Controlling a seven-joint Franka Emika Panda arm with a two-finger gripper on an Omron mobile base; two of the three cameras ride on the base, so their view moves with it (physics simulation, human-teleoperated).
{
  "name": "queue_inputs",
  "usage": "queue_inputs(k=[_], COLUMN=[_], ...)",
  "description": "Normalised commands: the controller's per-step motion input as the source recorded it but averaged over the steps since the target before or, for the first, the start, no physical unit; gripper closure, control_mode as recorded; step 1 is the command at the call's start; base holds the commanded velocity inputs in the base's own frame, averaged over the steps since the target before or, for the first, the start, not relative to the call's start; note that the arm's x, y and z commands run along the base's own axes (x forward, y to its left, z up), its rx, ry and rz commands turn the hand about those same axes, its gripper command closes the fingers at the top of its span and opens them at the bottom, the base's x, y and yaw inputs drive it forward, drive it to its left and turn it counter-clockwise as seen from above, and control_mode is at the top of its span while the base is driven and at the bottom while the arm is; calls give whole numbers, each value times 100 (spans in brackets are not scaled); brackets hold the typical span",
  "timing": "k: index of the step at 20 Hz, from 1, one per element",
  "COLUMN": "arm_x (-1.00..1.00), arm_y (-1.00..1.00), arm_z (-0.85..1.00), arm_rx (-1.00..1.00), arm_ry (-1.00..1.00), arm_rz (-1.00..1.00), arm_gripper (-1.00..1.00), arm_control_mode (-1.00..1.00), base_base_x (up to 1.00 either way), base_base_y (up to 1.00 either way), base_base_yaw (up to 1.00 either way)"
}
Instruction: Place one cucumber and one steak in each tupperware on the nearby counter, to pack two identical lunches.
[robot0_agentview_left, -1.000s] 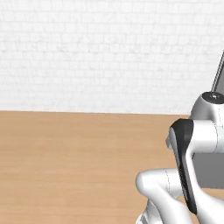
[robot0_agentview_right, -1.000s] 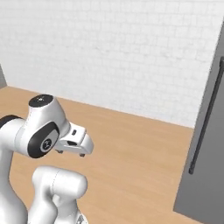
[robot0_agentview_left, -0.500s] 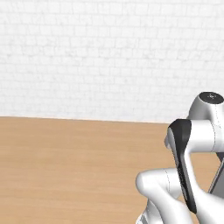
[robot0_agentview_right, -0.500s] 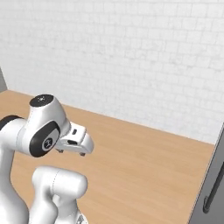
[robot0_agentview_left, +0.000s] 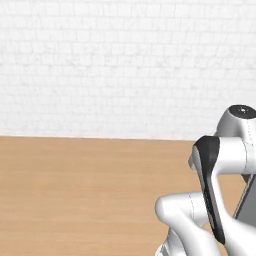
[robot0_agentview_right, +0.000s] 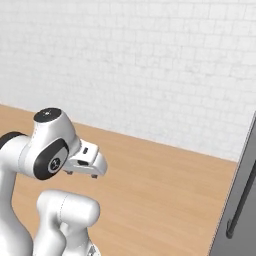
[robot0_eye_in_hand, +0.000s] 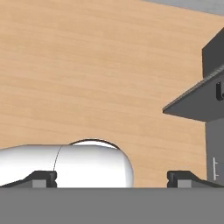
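Wall (robot0_agentview_left: 125, 65) behind floor (robot0_agentview_left: 75, 195); perhaps an appliance (robot0_agentview_right: 240, 200) at right.

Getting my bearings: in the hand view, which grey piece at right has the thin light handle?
The lower grey front, beneath the overhanging dark slab; the darker block on top lacks one.

The floor (robot0_agentview_left: 75, 195) looks like light wood, a matt finish with faint grain lines running across it. The wall (robot0_agentview_left: 125, 65) behind it is white brick, rough-looking and matt, with pale mortar lines. A dark grey panel (robot0_agentview_right: 240, 200) at the right of the right base view appears smooth and flat, like painted metal, with a slim dark handle (robot0_agentview_right: 240, 205) of slight sheen. The arm (robot0_agentview_right: 50, 155) has glossy white plastic shells and dark, smooth joints.
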Motion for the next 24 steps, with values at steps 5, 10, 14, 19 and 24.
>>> queue_inputs(k=[5, 10, 14, 19, 24], arm_x=[0, 0, 0, 0, 0], arm_y=[0, 0, 0, 0, 0], arm_z=[0, 0, 0, 0, 0], arm_rx=[0, 0, 0, 0, 0], arm_ry=[0, 0, 0, 0, 0], arm_rz=[0, 0, 0, 0, 0], arm_gripper=[-100, -100, -100, -100, -100], arm_control_mode=[100, 100, 100, 100, 100], base_base_x=[98, 99, 85, 51, 28], base_base_y=[2, 10, 15, 69, 65], base_base_yaw=[0, 11, 5, -46, -75])
